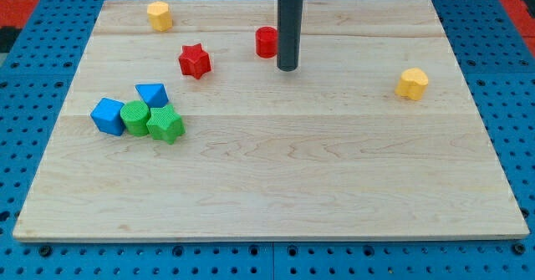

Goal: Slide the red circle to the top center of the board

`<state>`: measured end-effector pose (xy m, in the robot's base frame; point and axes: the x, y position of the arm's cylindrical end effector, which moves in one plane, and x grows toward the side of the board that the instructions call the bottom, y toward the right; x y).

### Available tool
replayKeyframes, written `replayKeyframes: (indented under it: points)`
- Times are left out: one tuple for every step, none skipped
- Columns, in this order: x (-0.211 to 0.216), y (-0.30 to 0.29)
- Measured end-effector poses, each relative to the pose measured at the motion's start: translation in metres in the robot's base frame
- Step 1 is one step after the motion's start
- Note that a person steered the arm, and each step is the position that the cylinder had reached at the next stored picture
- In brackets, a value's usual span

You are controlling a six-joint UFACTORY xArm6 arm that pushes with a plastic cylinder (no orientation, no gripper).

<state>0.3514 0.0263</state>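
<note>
The red circle (pixel 266 42) is a short red cylinder standing near the view's top centre of the wooden board (pixel 276 188). My tip (pixel 287 67) is the lower end of the dark rod. It rests on the board just to the view's right of the red circle and slightly below it, very close to it or touching. The rod partly hides the red circle's right edge.
A red star (pixel 194 60) lies left of the red circle. A yellow block (pixel 160 16) sits at the top left and another yellow block (pixel 412 84) at the right. A blue cube (pixel 108 115), a blue triangle (pixel 152 94), a green cylinder (pixel 135 117) and a green star (pixel 165 124) cluster at the left.
</note>
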Motion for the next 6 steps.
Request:
replayKeyframes:
  points:
    - [-0.016,-0.025]
    - [-0.033,-0.032]
    - [-0.059,-0.055]
    - [-0.088,-0.067]
    - [-0.099,-0.062]
    - [-0.095,-0.051]
